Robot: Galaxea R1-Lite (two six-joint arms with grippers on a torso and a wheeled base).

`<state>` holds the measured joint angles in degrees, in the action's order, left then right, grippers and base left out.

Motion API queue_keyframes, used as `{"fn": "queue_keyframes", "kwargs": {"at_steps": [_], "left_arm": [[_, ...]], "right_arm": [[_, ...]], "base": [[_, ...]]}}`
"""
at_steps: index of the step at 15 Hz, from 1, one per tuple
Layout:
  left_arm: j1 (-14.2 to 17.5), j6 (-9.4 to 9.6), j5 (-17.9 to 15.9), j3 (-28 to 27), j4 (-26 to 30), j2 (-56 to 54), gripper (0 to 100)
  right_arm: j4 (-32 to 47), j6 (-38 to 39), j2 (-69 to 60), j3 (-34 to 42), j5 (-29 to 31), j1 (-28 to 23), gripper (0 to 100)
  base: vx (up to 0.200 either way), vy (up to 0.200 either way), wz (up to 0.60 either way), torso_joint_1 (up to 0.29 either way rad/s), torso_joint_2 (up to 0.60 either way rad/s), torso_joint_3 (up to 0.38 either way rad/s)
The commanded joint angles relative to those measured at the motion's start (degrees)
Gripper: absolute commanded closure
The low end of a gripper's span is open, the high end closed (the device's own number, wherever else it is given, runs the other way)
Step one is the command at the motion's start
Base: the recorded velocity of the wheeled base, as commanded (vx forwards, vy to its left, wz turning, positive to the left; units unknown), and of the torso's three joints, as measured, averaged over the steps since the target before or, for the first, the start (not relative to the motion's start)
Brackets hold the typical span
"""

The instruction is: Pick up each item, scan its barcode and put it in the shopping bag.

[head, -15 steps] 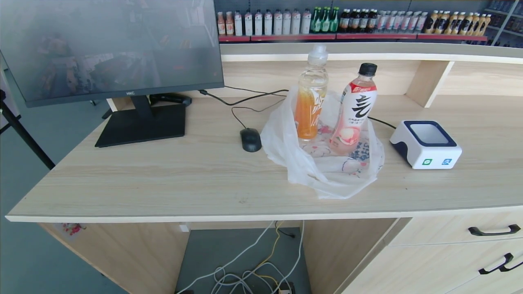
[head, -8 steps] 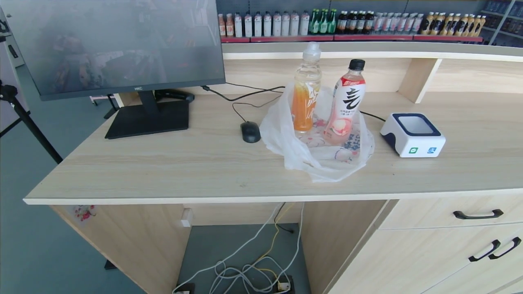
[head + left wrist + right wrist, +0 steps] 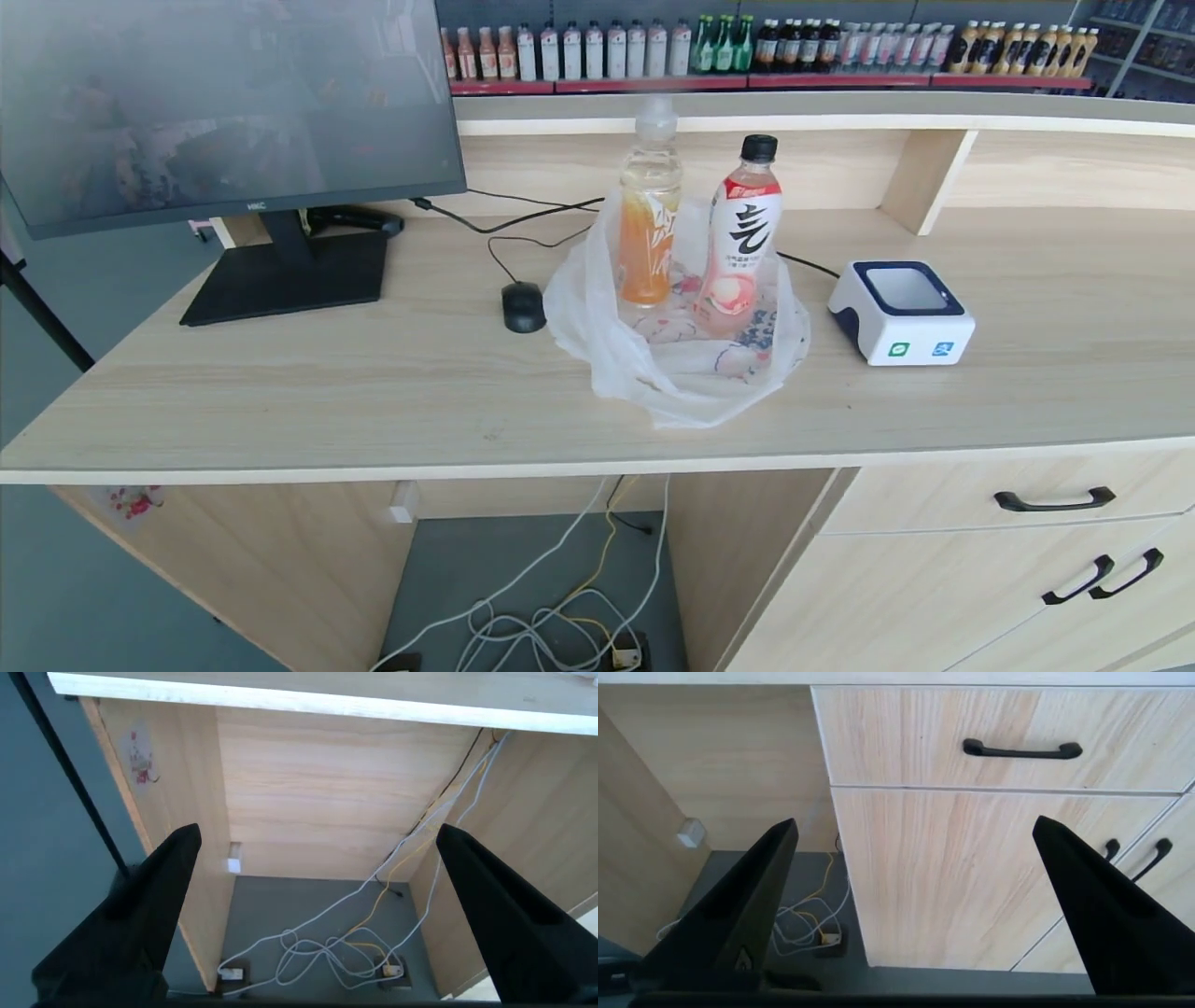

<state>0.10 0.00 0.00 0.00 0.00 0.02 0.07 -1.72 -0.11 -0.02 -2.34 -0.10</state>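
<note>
Both bottles already stand inside the thin white plastic shopping bag [image 3: 672, 373]: the clear orange-drink bottle [image 3: 647, 224] towards its back and the pink-labelled bottle with a black cap [image 3: 738, 252] touching it or nearly so, tilted a little. My worry is that tilt. The bottles are tall and stand on crumpled film, so I judge that any tug on the bag's slumped rim, or a knock to the light wood counter [image 3: 280, 392], could tip them out. Both arms are about level with the counter top, out in front of its front edge. The left end effector [image 3: 318, 835] and right end effector [image 3: 915, 826] are spread wide, holding nothing. Moving either forward blindly could catch that edge. Compared with a second ago the whole head view has shifted sideways, so my camera moved. Bag, bottles and the white-and-navy box scanner [image 3: 901, 313] beside the bag keep their arrangement.
</note>
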Motion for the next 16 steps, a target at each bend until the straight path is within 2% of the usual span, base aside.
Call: {"fn": "queue_keyframes", "kwargs": {"at_steps": [1, 16], "left_arm": [[-0.01, 0.00, 0.09, 0.00, 0.00, -0.02, 0], [-0.01, -0.09, 0.09, 0.00, 0.00, -0.02, 0]], "right_arm": [[0.01, 0.05, 0.11, 0.02, -0.03, 0.01, 0], [0.01, 0.05, 0.11, 0.02, -0.03, 0.01, 0]], "base": [[0.000, -0.200, 0.00, -0.002, 0.00, 0.002], [0.000, -0.200, 0.00, 0.002, 0.00, 0.003]]}}
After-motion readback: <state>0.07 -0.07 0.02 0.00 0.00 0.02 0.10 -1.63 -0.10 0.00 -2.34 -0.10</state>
